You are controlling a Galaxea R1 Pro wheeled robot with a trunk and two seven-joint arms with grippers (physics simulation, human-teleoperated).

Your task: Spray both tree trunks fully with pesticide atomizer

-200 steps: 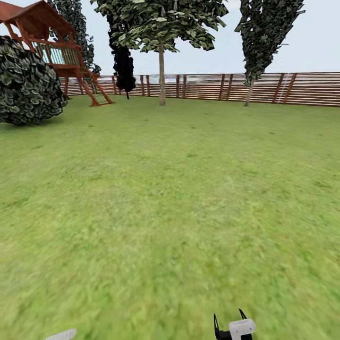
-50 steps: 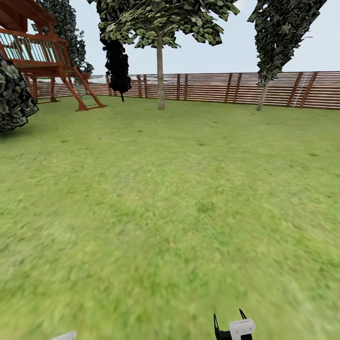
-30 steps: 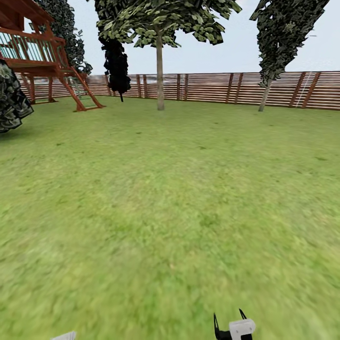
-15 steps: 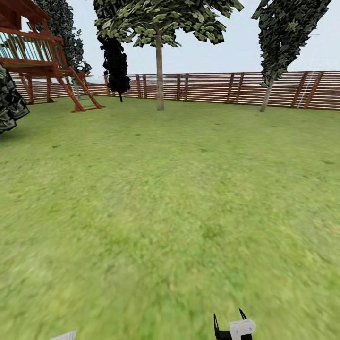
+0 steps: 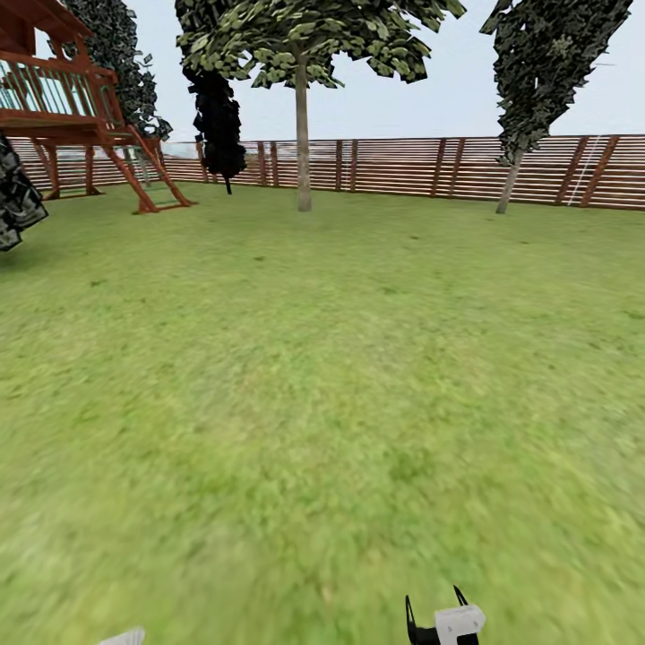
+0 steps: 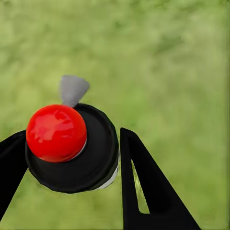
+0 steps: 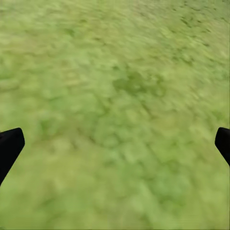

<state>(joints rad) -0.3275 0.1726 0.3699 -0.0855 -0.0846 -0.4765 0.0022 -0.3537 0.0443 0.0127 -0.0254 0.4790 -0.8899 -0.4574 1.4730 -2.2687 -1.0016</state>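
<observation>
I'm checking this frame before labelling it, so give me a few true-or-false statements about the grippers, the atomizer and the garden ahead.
1. The left gripper is shut on the pesticide atomizer. True.
2. The atomizer's tip is blue. False: the tip is red.
3. The right gripper holds a second bottle. False: its fingers stand wide apart with grass between them.
4. A bare-trunked tree stands ahead on the lawn, in front of the slat fence. True.
5. The playhouse is at the right of the head view. False: it is at the left.
</observation>
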